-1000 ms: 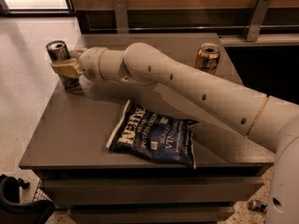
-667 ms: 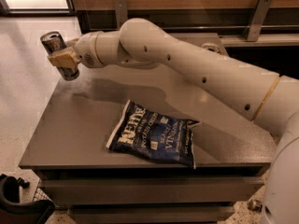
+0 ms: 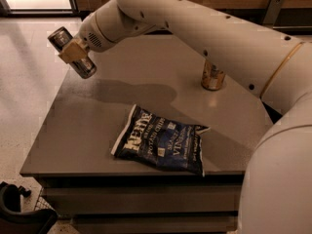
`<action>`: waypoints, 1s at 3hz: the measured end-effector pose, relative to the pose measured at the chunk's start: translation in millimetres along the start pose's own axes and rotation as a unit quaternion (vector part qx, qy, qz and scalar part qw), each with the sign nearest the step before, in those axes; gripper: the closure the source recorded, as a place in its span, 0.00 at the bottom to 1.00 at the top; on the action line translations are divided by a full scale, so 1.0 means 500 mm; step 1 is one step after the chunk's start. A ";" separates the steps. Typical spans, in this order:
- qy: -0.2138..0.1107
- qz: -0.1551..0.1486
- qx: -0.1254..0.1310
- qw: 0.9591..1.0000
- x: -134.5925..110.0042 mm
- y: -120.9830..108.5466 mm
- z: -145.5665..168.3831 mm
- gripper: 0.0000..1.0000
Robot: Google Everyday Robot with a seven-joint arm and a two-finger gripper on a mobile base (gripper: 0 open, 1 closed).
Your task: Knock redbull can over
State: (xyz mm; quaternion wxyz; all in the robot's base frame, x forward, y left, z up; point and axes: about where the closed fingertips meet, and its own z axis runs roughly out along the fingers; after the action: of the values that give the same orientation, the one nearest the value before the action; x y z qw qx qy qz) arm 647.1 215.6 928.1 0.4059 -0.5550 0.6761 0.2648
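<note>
The redbull can point(image 3: 86, 66) is a slim dark silver-grey can, held off the table and tilted, its top pointing up-left. It hangs above the table's far left corner. My gripper point(image 3: 73, 50) has tan fingers point(image 3: 68, 52) closed around the can's middle. The white arm reaches in from the right across the far side of the table.
A grey table point(image 3: 87, 126) fills the view. A blue chip bag point(image 3: 161, 143) lies flat near its front edge. A shorter gold-bronze can point(image 3: 212, 78) stands at the back right, partly hidden by my arm. Light floor lies to the left.
The redbull can stood on the table's far left corner with the gripper at it. It is now lifted off the table and tilted.
</note>
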 end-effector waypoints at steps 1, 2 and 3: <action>0.058 0.001 0.005 0.998 0.022 -0.013 -0.007 1.00; 0.119 -0.005 0.013 0.993 0.038 -0.014 -0.001 1.00; 0.192 -0.016 0.019 0.981 0.056 -0.011 0.025 1.00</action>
State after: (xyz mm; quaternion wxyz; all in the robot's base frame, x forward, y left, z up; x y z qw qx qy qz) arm 654.0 209.6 898.3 0.2830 -0.5986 0.7375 0.1334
